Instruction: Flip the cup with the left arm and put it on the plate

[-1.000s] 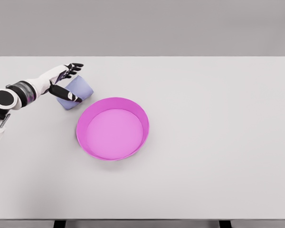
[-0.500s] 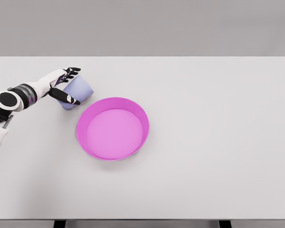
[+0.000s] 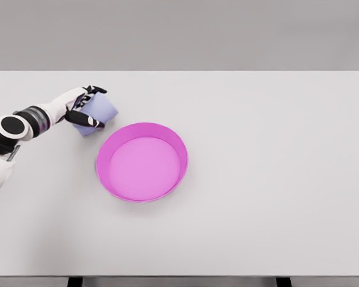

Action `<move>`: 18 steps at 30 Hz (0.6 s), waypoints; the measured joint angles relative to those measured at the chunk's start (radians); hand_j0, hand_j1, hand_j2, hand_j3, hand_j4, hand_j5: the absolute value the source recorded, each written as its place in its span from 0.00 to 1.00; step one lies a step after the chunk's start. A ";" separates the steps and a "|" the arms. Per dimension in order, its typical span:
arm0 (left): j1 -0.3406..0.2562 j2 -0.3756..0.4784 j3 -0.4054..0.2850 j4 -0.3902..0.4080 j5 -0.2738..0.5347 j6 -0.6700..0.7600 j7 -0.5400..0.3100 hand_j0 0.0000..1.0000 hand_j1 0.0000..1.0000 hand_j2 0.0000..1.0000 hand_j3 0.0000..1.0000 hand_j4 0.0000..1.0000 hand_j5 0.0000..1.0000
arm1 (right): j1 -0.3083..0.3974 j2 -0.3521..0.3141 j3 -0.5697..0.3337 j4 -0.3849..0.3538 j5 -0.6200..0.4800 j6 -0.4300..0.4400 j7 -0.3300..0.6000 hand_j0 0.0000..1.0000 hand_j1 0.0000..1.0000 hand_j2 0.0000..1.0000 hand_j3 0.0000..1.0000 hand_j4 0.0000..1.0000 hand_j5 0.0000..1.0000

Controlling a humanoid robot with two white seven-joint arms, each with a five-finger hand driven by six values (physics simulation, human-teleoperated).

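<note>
Nearest us the table (image 3: 257, 239) lies bare and white. Further in, left of middle, sits the plate (image 3: 142, 161), a pink dish with a raised wall. Just beyond its upper-left rim lies the cup (image 3: 100, 114), pale lavender, on its side or tilted, near the plate but apart from it.

Our left hand (image 3: 84, 107) comes in from the left edge and is wrapped on the cup: the thumb crosses its near side and dark fingertips (image 3: 98, 90) hook over the far side. We take it as clamped on the cup. Our right arm does not show.

What could go wrong, as we judge it: the hold sits at the cup's left end, so turning it upright may let it twist or slip from the fingers. If we carry it low, its bottom edge could catch the plate's wall and shove the plate, or tip the cup on landing. A loose release might leave it leaning on the rim.

Nothing else stands on the table, so the plate's own wall is the only obstacle.
</note>
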 measured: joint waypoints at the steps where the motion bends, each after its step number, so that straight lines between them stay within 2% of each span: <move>1: 0.000 0.002 0.002 -0.001 0.004 -0.036 0.001 0.64 0.64 0.64 0.64 0.64 0.64 | 0.000 0.000 0.000 0.000 0.000 0.000 0.000 1.00 1.00 1.00 1.00 1.00 1.00; 5: 0.008 0.008 0.022 -0.006 0.013 -0.203 0.016 0.62 0.62 0.62 0.62 0.62 0.62 | 0.000 0.000 0.000 0.000 0.000 0.000 0.000 1.00 1.00 1.00 1.00 1.00 1.00; 8: 0.021 0.011 0.040 -0.022 0.021 -0.372 0.074 0.61 0.61 0.61 0.61 0.61 0.61 | 0.000 0.000 0.000 0.000 0.000 0.000 0.000 1.00 1.00 1.00 1.00 1.00 1.00; 11: 0.074 0.017 0.050 -0.047 0.053 -0.512 0.153 0.61 0.61 0.61 0.61 0.61 0.61 | 0.000 0.000 0.000 0.000 0.000 0.000 0.000 1.00 1.00 1.00 1.00 1.00 1.00; 13: 0.130 0.030 0.053 -0.082 0.089 -0.602 0.211 0.61 0.61 0.61 0.61 0.61 0.61 | 0.002 0.000 0.000 0.000 0.000 0.000 0.000 1.00 1.00 1.00 1.00 1.00 1.00; 17: 0.218 0.043 0.052 -0.136 0.195 -0.821 0.278 0.62 0.62 0.62 0.62 0.62 0.62 | 0.000 0.000 0.000 0.000 0.000 0.000 0.000 1.00 1.00 1.00 1.00 1.00 1.00; 18: 0.255 0.044 0.050 -0.143 0.226 -0.859 0.285 0.62 0.62 0.62 0.62 0.62 0.62 | 0.000 0.000 0.000 0.000 0.000 0.000 0.000 1.00 1.00 1.00 1.00 1.00 1.00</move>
